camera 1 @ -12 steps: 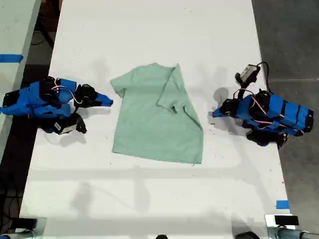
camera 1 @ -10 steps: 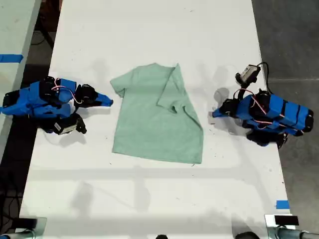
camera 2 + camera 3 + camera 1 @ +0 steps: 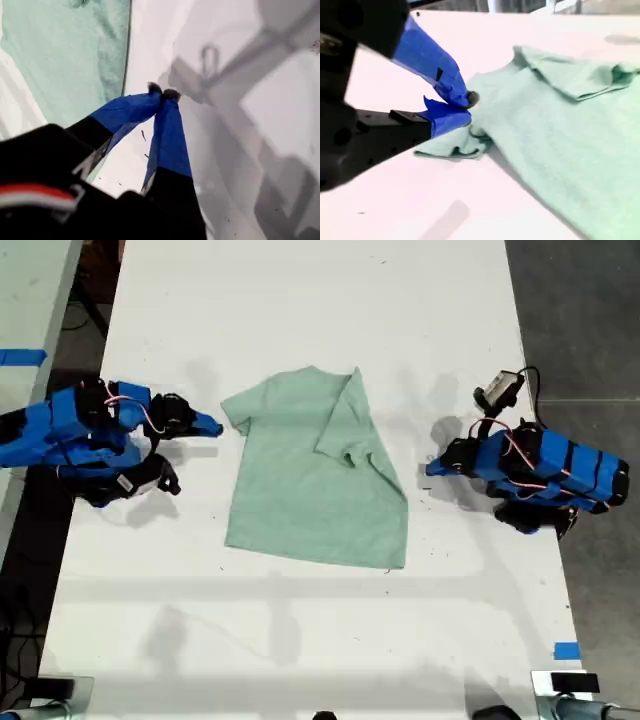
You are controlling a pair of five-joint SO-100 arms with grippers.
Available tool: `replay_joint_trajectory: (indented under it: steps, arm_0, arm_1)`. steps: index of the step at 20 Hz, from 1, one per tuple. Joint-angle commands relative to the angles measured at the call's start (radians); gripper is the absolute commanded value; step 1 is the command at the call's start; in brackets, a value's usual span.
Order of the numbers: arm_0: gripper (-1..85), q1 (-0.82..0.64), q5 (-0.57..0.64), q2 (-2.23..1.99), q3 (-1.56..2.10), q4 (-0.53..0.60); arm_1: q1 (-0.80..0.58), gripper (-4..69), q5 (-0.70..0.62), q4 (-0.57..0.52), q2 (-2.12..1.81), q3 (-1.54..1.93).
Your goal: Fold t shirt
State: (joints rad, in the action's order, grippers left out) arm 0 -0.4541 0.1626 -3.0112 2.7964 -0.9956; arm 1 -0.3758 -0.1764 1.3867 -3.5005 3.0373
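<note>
T shirt [image 3: 315, 472] lies mid-tabletop [image 3: 300, 300], one side folded in. My first tool [image 3: 163, 93] closed, empty, beside hem; my second tool [image 3: 465, 106] nearly closed, empty, at unfolded sleeve for next fold.

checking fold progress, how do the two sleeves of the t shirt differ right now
The sleeve on the exterior view's left sticks out sideways past the t shirt and lies on the white table. The sleeve on the exterior view's right is folded inward and lies on the shirt's body. The first lies flat; the second is bunched at its cuff. Both are plain pale mint cloth.
</note>
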Motion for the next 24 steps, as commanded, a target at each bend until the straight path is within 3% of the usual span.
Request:
replay_joint_trajectory:
  steps: [1,2,5,7,15,16,17,18,24]
  arm_0:
    - [16.2,-0.19,0.229,0.606,-0.495,-0.098]
    - [22.2,-0.258,0.302,0.69,-0.545,-0.095]
    - [22.7,-0.44,0.506,0.919,-0.626,-0.023]
    - [23.0,-0.485,0.549,1.092,-0.687,0.003]
    - [20.9,-0.514,0.571,1.361,-0.787,0.046]
    - [18.2,-0.518,0.574,1.394,-0.799,0.043]
    - [7.1,-0.525,0.58,1.433,-0.822,0.034]
    - [-0.1,-0.526,0.581,1.474,-0.854,0.011]
    - [-0.1,-0.492,0.494,1.367,-1.023,-0.213]
  arm_1:
    - [-0.005,1.2,0.011,0.0,-0.009,0.037]
    - [-0.005,1.2,0.011,0.0,-0.009,0.037]
    - [-0.003,1.2,0.008,0.0,-0.009,0.035]
    - [-0.003,1.2,0.006,0.0,-0.009,0.035]
    - [-0.002,1.2,0.005,0.0,-0.009,0.035]
    - [-0.002,1.2,0.005,0.0,-0.009,0.035]
    - [-0.002,1.2,0.005,0.0,-0.009,0.035]
    - [-0.002,1.2,0.005,0.0,-0.009,0.035]
    - [0.0,1.2,0.005,0.0,-0.009,0.035]
